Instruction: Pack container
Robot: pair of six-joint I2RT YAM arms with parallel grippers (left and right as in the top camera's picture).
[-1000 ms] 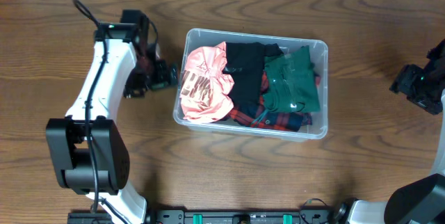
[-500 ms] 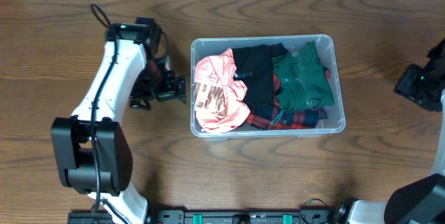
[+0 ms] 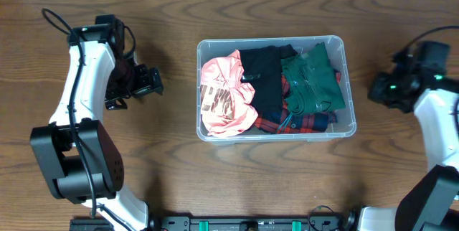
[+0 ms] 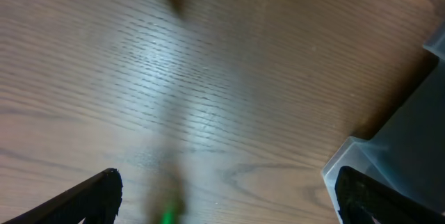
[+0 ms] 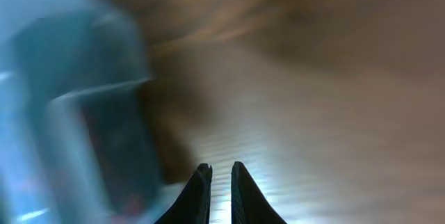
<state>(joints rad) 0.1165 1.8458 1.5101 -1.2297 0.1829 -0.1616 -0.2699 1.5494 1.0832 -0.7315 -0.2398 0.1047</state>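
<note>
Brown wood-grain worktop (image 3: 86, 181) in every view, no wall or room visible. At its centre, between the two arms: container (image 3: 272, 137), upright, already holding a pink garment (image 3: 226, 95), a black garment (image 3: 262, 80), a green garment (image 3: 310, 80) and red plaid (image 3: 301, 122) underneath. Judged late in the packing, probably at the tidy-and-retreat step, with nothing loose seen outside the container. Left claw (image 3: 147, 82) well apart from the left wall, released and empty, fingers wide in the wrist view. Right claw (image 3: 380, 91) near the right wall, not touching; clenched almost to contact in its wrist view, gripping nothing. Next, presumably: push the container a little to the left with the right claw. Right wrist view badly smeared, container there only a bluish blur. Container base hidden under the garments. Left wrist view catching only one corner of the container.
</note>
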